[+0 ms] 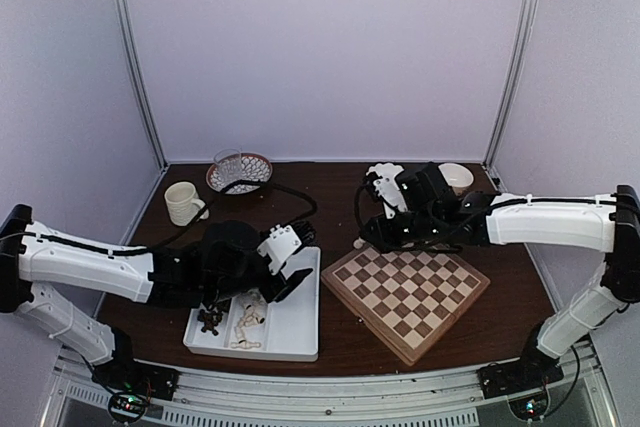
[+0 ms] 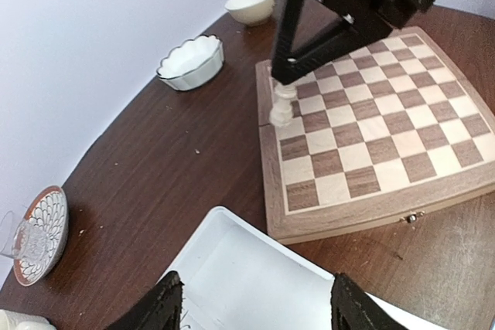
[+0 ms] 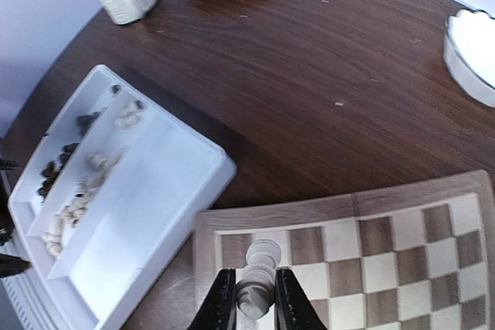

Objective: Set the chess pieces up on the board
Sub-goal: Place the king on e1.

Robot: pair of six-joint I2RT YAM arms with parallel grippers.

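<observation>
My right gripper [image 3: 254,299] is shut on a cream chess piece [image 3: 260,272], held upright between its fingers. It is over the corner of the board [image 1: 405,292] nearest the tray. The left wrist view shows that piece [image 2: 281,106] well above the board's edge squares; it does not touch them. My left gripper [image 2: 255,303] is open and empty over the bare wide compartment of the white tray [image 1: 290,332]. Several cream chess pieces [image 3: 77,199] and dark ones [image 3: 62,160] lie in the tray's narrow compartments.
A cream mug [image 1: 183,202] and a patterned plate [image 1: 240,172] with a glass on it stand at the back left. A scalloped white bowl [image 2: 191,61] and a round white bowl [image 2: 250,4] sit behind the board.
</observation>
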